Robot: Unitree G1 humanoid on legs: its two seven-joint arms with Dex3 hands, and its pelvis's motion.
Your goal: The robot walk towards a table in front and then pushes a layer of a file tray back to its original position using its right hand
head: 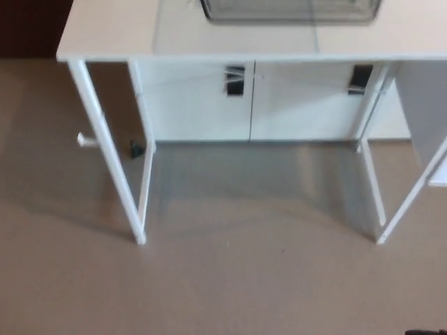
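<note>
Bench [105, 31]: standing ahead, white.
File tray [290, 10]: sitting near bench's front edge.
Hands: showing nowhere, state untellable.

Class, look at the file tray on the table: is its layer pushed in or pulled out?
Cannot tell. Only the front edge of the file tray shows on the white table; the rest is cut off.

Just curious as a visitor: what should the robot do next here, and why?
Probably keep stepping toward the white table. Only the front edge of the file tray shows at the top of the view, bare floor lies between, and neither robot hand is clearly in view to reach it.
</note>
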